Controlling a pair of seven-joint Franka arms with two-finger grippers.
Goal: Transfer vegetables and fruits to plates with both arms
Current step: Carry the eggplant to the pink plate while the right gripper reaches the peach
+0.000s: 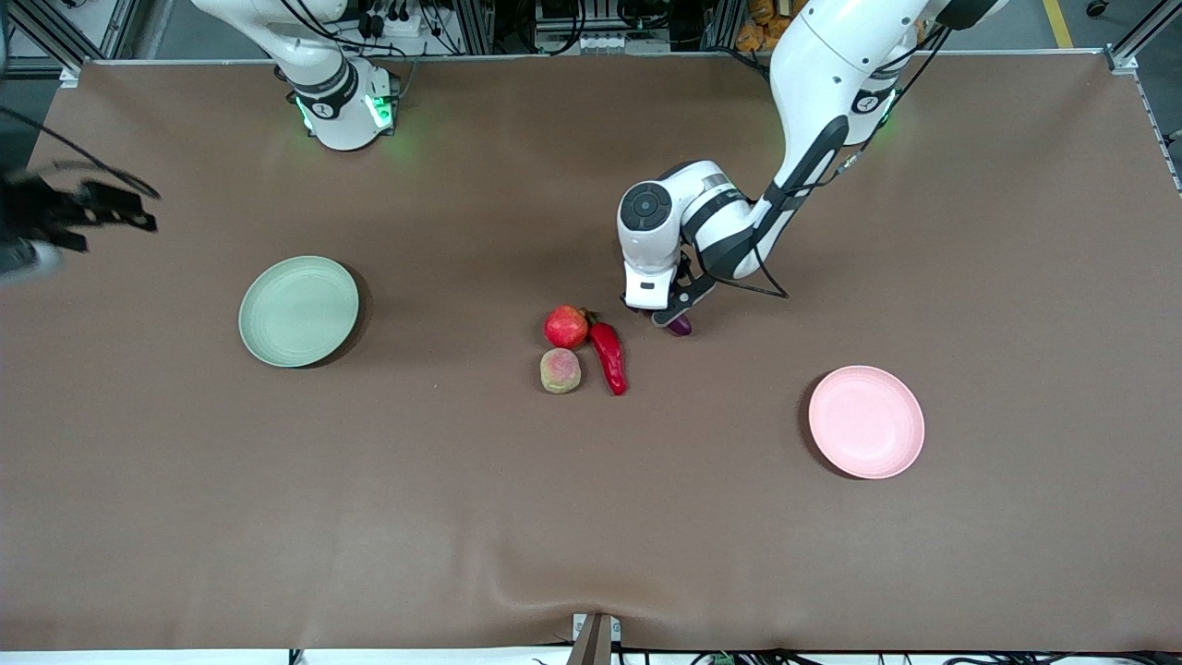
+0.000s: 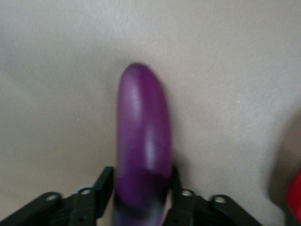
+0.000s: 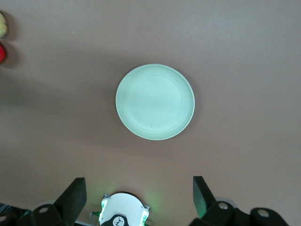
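Left wrist view shows the left gripper (image 2: 141,197) pinching the eggplant (image 2: 143,141) low on the table (image 1: 462,517), beside the chili pepper (image 1: 609,358); the right gripper (image 3: 138,193) moves spread above the green plate (image 3: 155,101)

1. Glossy purple eggplant (image 2: 143,141), paler sheen along its length, dark toward the stem end.
2. Bright red chili pepper (image 1: 609,357), dark stalk tip.
3. Round red fruit (image 1: 566,326), small highlight on its skin.
4. Dull pink fruit (image 1: 560,370) mottled with yellow-green.
5. Pale green plate (image 1: 298,311), faint rings on its face.
6. Pale pink plate (image 1: 866,422), plain and matte.
7. Brown table cover (image 1: 462,517), even in tone.
8. White arms with black joint bands; black left gripper (image 2: 141,200); black right gripper (image 3: 138,200).
9. Green lights at the arm bases.
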